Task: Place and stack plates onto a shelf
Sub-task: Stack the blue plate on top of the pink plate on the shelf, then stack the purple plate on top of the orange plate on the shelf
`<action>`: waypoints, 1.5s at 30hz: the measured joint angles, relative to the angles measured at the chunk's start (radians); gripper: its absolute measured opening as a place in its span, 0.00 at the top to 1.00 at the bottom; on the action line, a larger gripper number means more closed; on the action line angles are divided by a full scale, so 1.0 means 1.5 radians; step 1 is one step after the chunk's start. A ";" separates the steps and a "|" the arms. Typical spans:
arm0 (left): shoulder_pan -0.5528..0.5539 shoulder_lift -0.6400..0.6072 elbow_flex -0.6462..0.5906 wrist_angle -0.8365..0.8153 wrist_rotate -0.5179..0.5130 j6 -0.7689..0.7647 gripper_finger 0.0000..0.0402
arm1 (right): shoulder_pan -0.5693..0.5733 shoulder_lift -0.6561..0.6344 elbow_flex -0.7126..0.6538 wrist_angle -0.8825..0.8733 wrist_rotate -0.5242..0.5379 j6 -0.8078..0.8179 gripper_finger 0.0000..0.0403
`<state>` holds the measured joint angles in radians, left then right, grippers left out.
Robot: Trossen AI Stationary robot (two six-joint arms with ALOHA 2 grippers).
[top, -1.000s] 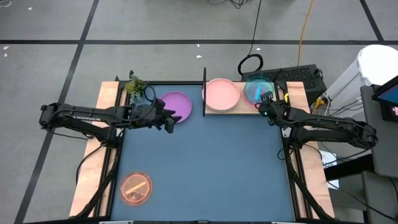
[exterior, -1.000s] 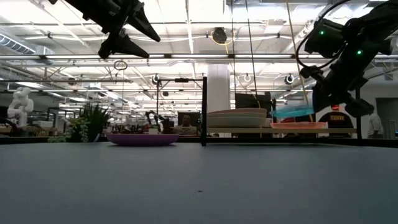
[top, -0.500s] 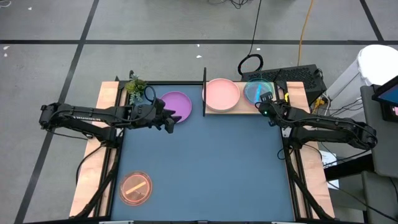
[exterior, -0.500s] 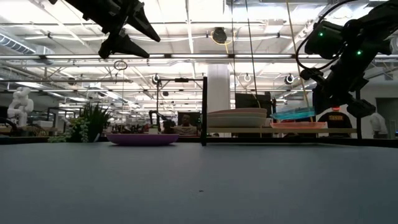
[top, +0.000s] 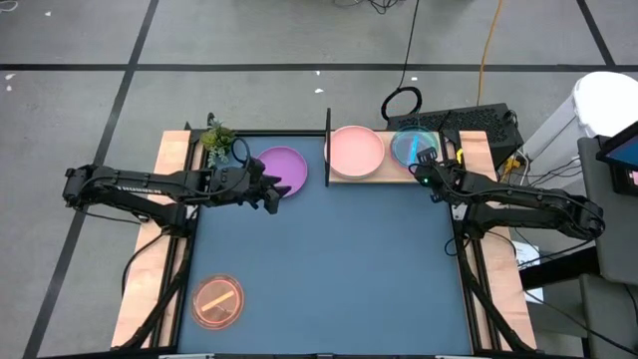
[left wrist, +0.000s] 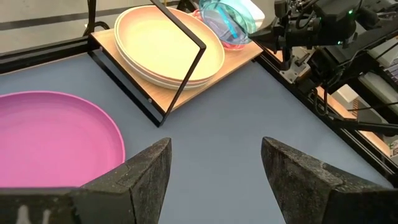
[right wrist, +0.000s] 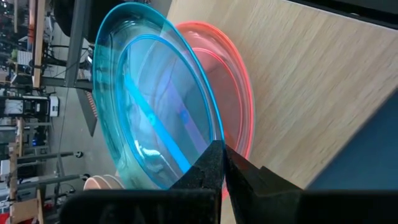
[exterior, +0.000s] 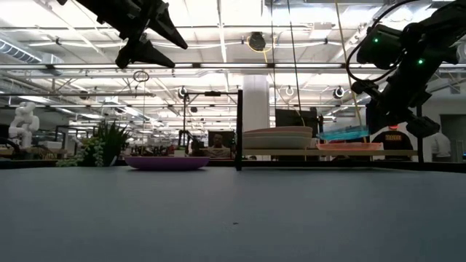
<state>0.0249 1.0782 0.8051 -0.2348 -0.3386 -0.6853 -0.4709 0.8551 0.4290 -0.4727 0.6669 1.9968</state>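
Nearest, well behind the left gripper (top: 277, 195) toward the table's front edge, the orange dish (top: 217, 301) lies on the dark blue mat (top: 329, 269). That gripper hangs with fingers spread, holding nothing, just beside the purple plate (top: 284, 166). Farther off, the right gripper (top: 423, 170) has its fingers pressed together on the rim of the cyan dish (top: 409, 146), tilted over a magenta dish (right wrist: 239, 102) on the shelf (top: 394, 176). Beside it, the pink plate (top: 356, 150) tops a stack.

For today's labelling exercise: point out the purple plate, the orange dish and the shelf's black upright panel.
purple plate (top: 285, 165), high view, centre of its face.
orange dish (top: 217, 302), high view, its middle.
black upright panel (exterior: 239, 131), low view, mid-height of the panel's edge.
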 joint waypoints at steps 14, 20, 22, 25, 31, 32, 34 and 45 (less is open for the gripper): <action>0.000 0.000 0.000 0.000 0.000 0.001 0.37 | 0.000 0.000 0.000 -0.007 -0.006 0.005 0.91; 0.000 0.000 0.000 0.000 0.000 0.001 0.37 | 0.000 0.000 0.000 -0.003 0.006 0.005 0.84; 0.000 0.000 0.000 0.000 0.000 0.001 0.37 | 0.000 0.000 0.000 -0.004 0.006 0.005 0.82; 0.000 0.000 0.000 0.000 0.000 -0.001 0.37 | 0.000 0.000 0.000 -0.003 0.006 0.005 0.79; 0.000 0.000 0.000 0.000 0.000 -0.007 0.37 | 0.000 -0.009 0.000 0.003 -0.009 0.005 0.74; 0.000 0.000 0.000 0.000 0.000 -0.011 0.37 | 0.001 -0.012 0.000 0.003 -0.010 0.005 0.73; 0.000 0.000 0.000 0.000 0.001 -0.017 0.37 | 0.001 -0.021 0.000 0.003 -0.012 0.005 0.72; 0.000 0.000 0.000 -0.082 0.018 -0.125 0.37 | 0.010 -0.076 0.000 0.049 -0.034 -0.066 0.71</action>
<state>0.0246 1.0786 0.8051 -0.3578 -0.3115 -0.8726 -0.4564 0.7413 0.4290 -0.3999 0.6155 1.8981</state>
